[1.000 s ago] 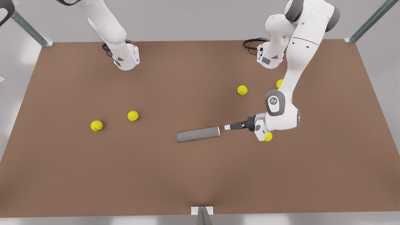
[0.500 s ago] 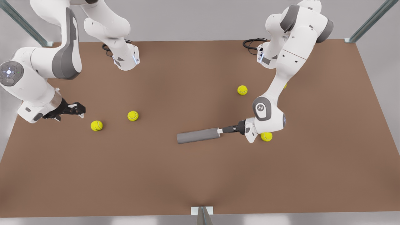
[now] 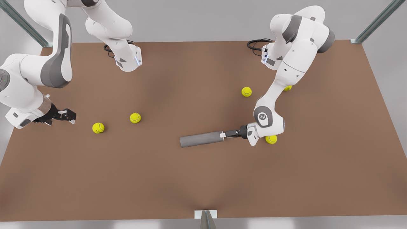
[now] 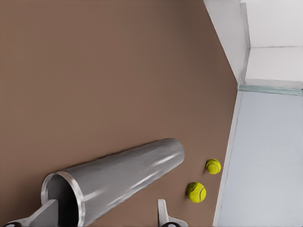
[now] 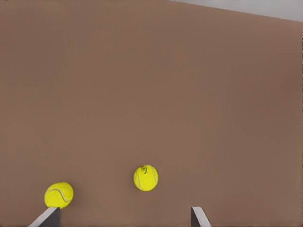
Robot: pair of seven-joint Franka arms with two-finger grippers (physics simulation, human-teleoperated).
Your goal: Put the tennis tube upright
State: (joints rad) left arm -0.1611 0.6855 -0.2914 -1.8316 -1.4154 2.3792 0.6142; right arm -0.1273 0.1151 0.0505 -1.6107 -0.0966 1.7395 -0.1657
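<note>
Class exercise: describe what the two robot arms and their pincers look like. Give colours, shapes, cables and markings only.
Both arms are glossy white with rounded segments and grey joint bands. A round grey-ringed cap sits by the left pincer. Black cables coil at both bases. Each pincer has a black body with pale, flat fingertips; the right pincer looks the same.

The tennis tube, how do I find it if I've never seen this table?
Look at the brown table, near its middle. The tennis tube lies on its side there, with the left gripper open at its silvery-rimmed end. It is the long grey cylinder; everything else lying on the table is a small yellow-green tennis ball.
</note>
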